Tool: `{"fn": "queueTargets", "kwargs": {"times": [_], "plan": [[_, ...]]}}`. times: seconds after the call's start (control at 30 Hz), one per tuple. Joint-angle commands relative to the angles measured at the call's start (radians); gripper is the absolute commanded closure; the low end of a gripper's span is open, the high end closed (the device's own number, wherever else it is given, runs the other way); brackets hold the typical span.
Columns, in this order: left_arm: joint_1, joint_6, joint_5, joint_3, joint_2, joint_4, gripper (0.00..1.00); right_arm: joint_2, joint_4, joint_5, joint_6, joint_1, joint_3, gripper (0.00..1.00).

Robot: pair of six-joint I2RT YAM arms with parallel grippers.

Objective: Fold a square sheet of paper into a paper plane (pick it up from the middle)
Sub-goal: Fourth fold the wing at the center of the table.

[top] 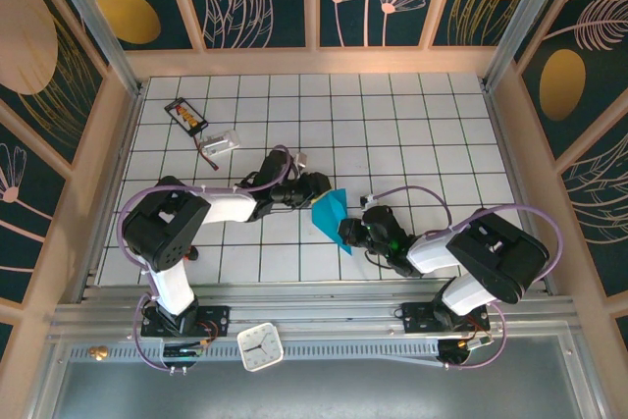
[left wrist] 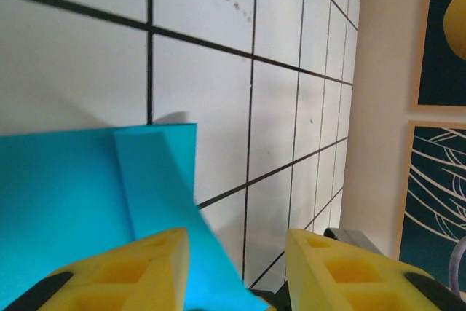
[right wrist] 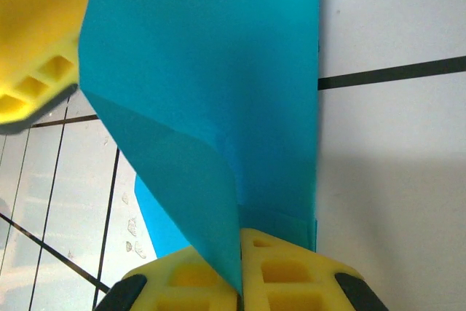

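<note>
Sheet: the sheet of paper (top: 331, 211) is teal-blue and partly folded, about midway across the white tiled table (top: 412, 125), between the two grippers.
Sheet shape: from above it narrows to a point on its near side. The left wrist view (left wrist: 73, 194) shows a narrow flap folded over its face. The right wrist view (right wrist: 218, 71) shows one layer creased and hanging in front of another.
Right gripper: the right gripper (top: 350, 232) is at the sheet's near right edge. Its yellow fingers are pressed together with the paper's edge pinched between them (right wrist: 240, 242).
Left gripper: the left gripper (top: 314, 190) is at the sheet's far left edge. Its two yellow fingers stand apart with a clear gap (left wrist: 234, 238). The paper's edge runs down past the left-hand finger (left wrist: 138, 267) and seems to touch it, though the view is too close to be sure.
Left arm pose: elbow raised well left of the sheet, white forearm stretched low across the tiles to the sheet, wrist turned in at its edge.
Right arm pose: elbow bent well right of the sheet, forearm lying low and reaching leftward to it, a purple cable arching over it.
Black card: a black card with orange marks (top: 186, 116) lies well beyond the sheet to the far left, flat on the tiles.
Clear piece: a small clear piece with wires (top: 220, 142) lies between the card and the sheet, nearer the card.
Clock: a white clock (top: 260, 347) sits on the near side of the sheet, on the metal rail between the arm bases.
</note>
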Motion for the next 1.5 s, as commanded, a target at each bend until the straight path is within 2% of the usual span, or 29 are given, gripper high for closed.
{"fn": "queueTargets", "kwargs": {"times": [0.0,0.17,0.43,0.7,0.87,1.13,1.47], "plan": [[0.000,0.069,-0.028,0.058,0.028,-0.076,0.59,0.032,-0.019,0.004,-0.005,0.010,0.001,0.90],[-0.001,0.095,-0.007,0.112,0.057,-0.132,0.59,0.033,-0.025,0.005,-0.005,0.007,0.004,0.90],[-0.001,0.086,0.019,0.072,0.025,-0.118,0.60,0.036,-0.053,0.012,0.003,0.004,0.014,0.89],[-0.001,0.107,-0.064,-0.019,-0.080,-0.118,0.59,0.046,-0.060,0.003,0.005,-0.002,0.020,0.89],[-0.004,0.088,-0.073,-0.080,-0.129,-0.075,0.57,0.049,-0.062,-0.001,0.005,-0.006,0.022,0.89],[-0.062,0.044,0.027,-0.010,-0.033,0.018,0.57,0.050,-0.064,-0.001,0.005,-0.007,0.021,0.89],[-0.067,0.019,0.066,0.050,0.052,0.034,0.59,0.051,-0.064,-0.006,0.001,-0.008,0.023,0.89]]}}
